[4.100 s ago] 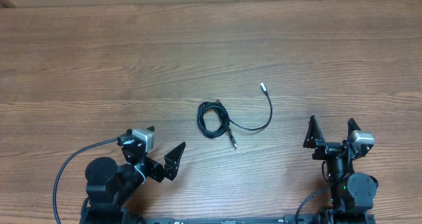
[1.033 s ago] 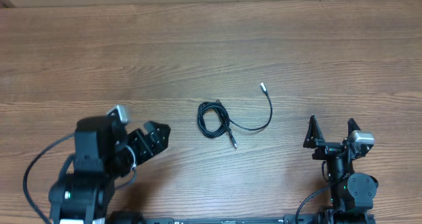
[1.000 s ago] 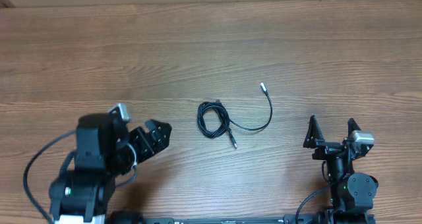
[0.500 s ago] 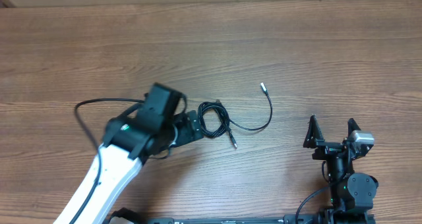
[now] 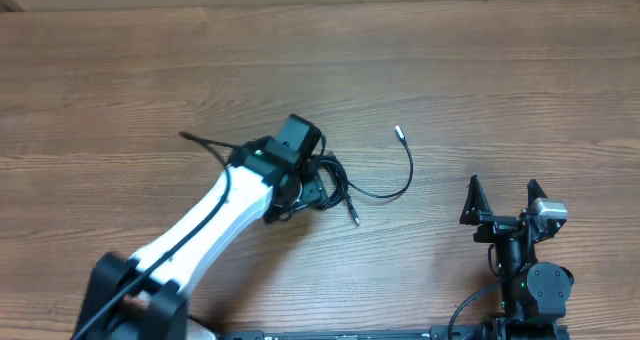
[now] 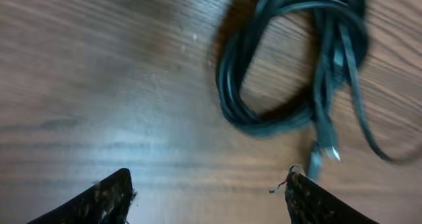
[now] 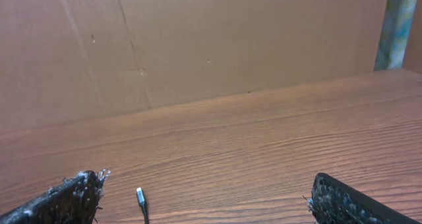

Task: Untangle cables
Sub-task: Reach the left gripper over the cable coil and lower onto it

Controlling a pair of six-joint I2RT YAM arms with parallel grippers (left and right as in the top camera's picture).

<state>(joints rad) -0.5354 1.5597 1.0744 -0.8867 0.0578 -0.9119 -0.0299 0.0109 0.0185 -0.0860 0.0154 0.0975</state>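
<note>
The cables (image 5: 340, 185) lie mid-table as a small black coil with a tail curving right to a silvery plug (image 5: 398, 133). A second plug (image 5: 353, 218) points toward the front. My left gripper (image 5: 305, 188) hovers right over the coil's left side and hides part of it. In the left wrist view the coil (image 6: 290, 59) lies just ahead of the left gripper (image 6: 208, 194), which is open with bare wood between its fingers. A plug end (image 6: 326, 148) lies close to the right fingertip (image 6: 306, 194). My right gripper (image 5: 503, 202) rests open at the front right, away from the cables.
In the right wrist view the right gripper (image 7: 204, 207) faces a cardboard wall (image 7: 198, 46) at the table's far edge, with the silvery plug (image 7: 140, 196) low between its fingers. The left arm's own thick cable (image 5: 205, 145) loops left of the wrist.
The left arm has swung from the front left out to the coil and now sits over it, jaws slightly narrower. The cables and right arm have not moved.
</note>
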